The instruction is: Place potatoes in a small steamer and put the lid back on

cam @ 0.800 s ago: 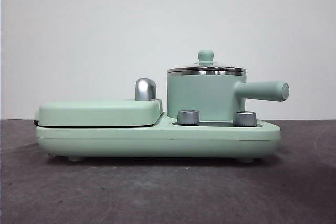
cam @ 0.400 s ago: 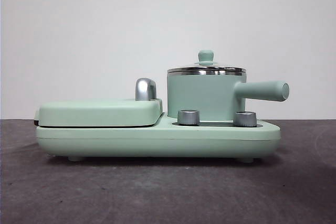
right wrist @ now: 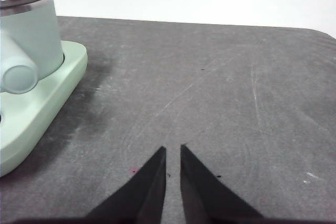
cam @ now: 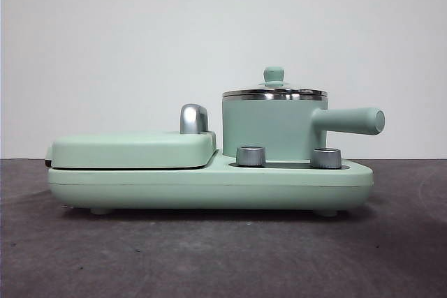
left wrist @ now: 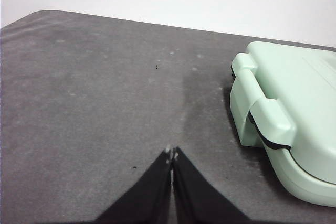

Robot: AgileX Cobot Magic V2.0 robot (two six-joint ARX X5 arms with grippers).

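lid (cam: 274, 91) on small steamer (cam: 274, 127)

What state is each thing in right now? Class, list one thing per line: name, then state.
lid: seated on the pot, closed.
small steamer: upright on the base, covered.
griddle cover: shut flat.
left hand: shut, empty, over bare table.
right hand: slightly open, empty, beside the base.
potato: not visible.
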